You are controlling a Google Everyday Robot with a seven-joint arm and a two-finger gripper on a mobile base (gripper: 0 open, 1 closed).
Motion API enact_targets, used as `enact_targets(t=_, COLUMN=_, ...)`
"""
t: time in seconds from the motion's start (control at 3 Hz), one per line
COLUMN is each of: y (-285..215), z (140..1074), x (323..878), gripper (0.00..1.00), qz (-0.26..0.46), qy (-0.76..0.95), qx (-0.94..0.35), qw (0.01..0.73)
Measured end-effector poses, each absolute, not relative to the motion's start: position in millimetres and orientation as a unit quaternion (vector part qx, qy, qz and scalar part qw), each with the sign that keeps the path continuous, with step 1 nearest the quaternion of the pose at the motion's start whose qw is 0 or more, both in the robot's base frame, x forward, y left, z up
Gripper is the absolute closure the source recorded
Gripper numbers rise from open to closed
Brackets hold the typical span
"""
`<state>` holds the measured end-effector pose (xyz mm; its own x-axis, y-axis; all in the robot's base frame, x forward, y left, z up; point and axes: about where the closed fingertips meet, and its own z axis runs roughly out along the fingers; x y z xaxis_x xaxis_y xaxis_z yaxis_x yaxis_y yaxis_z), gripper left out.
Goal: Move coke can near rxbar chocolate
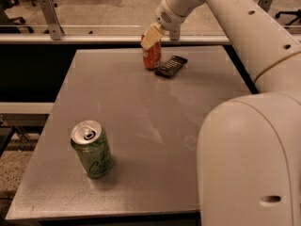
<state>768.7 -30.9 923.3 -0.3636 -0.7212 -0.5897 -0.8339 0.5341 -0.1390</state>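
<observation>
Green soda can (92, 149) is sitting upright, top popped open, near the front-left corner of the grey table (141, 102), and a metal rail (70, 39) is running behind the far edge with a slanted post (51, 13) on it.

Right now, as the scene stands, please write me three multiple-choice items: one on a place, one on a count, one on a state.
1. The gripper is at:
A) the near corner
B) the coke can's top
C) the floor

2. How many cans stand on the table?
A) one
B) two
C) three

3. The green can is:
A) upright
B) on its side
C) upside down

Answers:
1. B: the gripper opens at the coke can's top, at the far edge, beside the rxbar chocolate.
2. B: only the coke can and the green can.
3. A: its silver top faces up.
</observation>
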Motion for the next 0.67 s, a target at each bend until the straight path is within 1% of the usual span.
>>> enact_targets(t=0.67, y=-38.9, z=914.8, x=769.6, gripper=0.29, qz=0.100, qy=0.824, qx=-0.467, qw=0.305)
